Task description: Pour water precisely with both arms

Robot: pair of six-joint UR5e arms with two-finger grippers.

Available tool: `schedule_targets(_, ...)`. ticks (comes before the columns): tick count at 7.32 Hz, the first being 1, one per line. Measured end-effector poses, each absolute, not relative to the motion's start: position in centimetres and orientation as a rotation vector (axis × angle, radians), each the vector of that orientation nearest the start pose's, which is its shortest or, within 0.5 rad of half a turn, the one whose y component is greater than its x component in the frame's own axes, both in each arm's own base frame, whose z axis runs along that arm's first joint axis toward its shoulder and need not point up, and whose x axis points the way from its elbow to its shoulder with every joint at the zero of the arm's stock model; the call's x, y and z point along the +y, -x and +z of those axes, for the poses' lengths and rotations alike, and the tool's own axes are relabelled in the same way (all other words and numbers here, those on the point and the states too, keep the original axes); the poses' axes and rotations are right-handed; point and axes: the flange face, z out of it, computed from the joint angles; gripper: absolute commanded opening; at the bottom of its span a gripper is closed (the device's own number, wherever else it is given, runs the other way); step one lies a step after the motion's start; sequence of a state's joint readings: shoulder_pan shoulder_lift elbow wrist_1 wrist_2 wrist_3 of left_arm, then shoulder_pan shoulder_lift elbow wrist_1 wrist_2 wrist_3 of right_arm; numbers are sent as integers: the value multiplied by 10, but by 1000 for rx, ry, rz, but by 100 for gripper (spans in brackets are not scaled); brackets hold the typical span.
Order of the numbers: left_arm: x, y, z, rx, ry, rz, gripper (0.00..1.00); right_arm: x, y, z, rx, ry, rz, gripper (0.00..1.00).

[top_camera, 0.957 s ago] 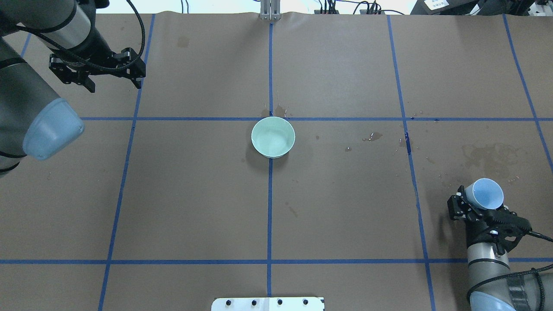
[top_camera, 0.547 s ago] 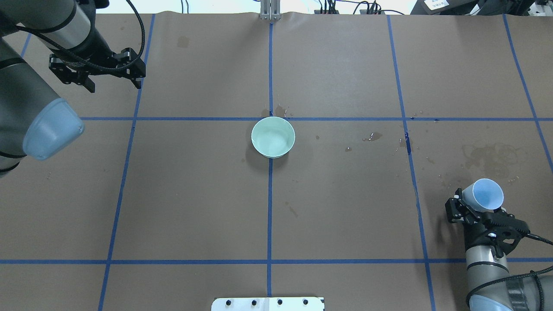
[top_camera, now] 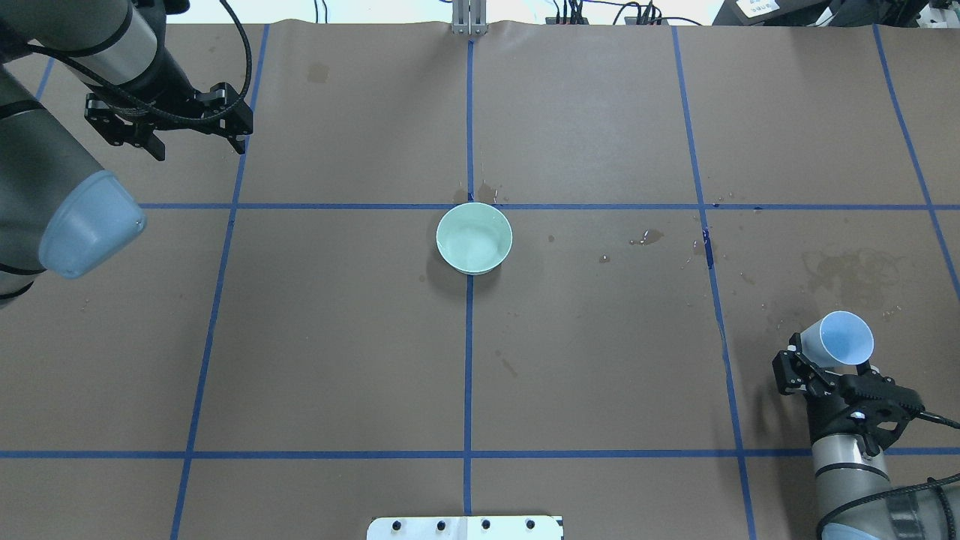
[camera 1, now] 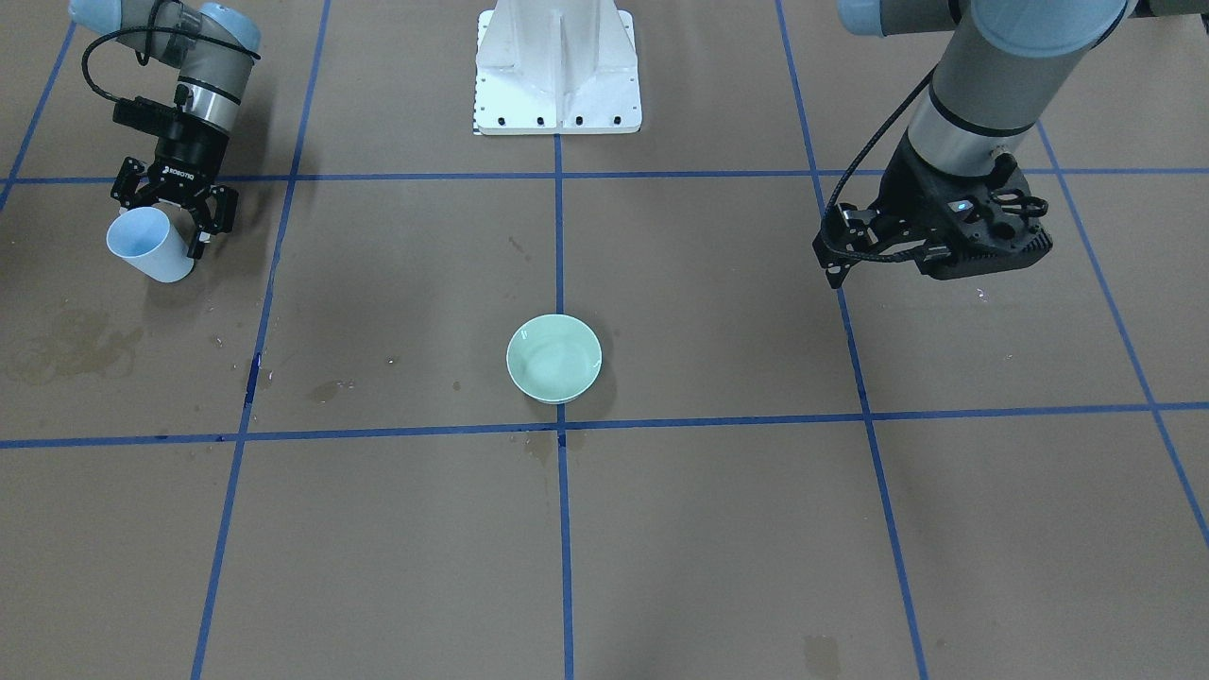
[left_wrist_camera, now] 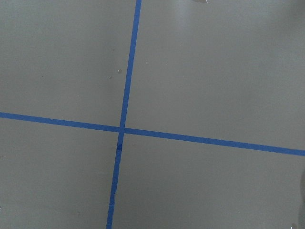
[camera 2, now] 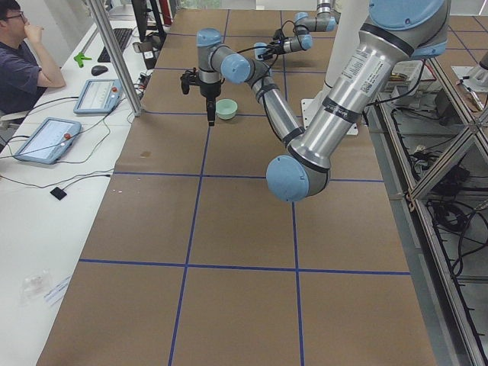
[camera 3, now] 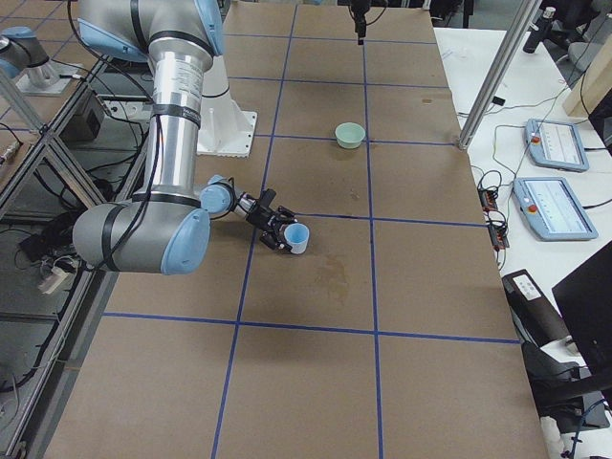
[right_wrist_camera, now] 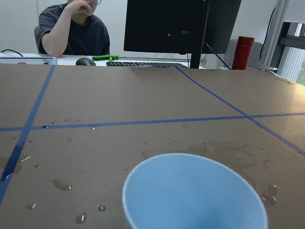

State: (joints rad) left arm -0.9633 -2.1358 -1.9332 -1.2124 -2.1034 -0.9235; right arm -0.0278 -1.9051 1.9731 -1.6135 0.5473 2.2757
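A mint-green bowl (top_camera: 474, 238) stands at the table's middle and also shows in the front view (camera 1: 553, 359). Faint glossy ripples of water (camera 1: 557, 354) lie in it. A light-blue cup (top_camera: 846, 339) stands upright at the near right, also seen in the front view (camera 1: 149, 246) and the right wrist view (right_wrist_camera: 193, 191). No water shows in it. My right gripper (top_camera: 823, 366) is open, its fingers on either side of the cup's lower part. My left gripper (top_camera: 199, 146) hangs open and empty above the far left of the table, far from the bowl.
Brown paper with blue tape lines (top_camera: 469, 352) covers the table. Wet stains (top_camera: 851, 271) and droplets (top_camera: 649, 238) lie between bowl and cup. The white pedestal (camera 1: 557, 66) stands at the robot's side. An operator (camera 2: 23, 65) and tablets (camera 2: 46, 139) are beyond the far edge.
My right gripper has drawn back slightly toward the robot while the cup stayed in place. The left arm and the bowl have not moved.
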Motion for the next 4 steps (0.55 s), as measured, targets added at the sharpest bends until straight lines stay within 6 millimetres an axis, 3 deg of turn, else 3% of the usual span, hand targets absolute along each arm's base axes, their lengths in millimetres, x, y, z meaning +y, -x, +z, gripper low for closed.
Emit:
schedule_targets(2,-533,-270,225,762,-44,-148,100,-205,343,586,-390,-967,612,100)
schedule_targets(4,-531,-269,223,764,-47,-147,100,-204,341,581,-400,-963,613,100)
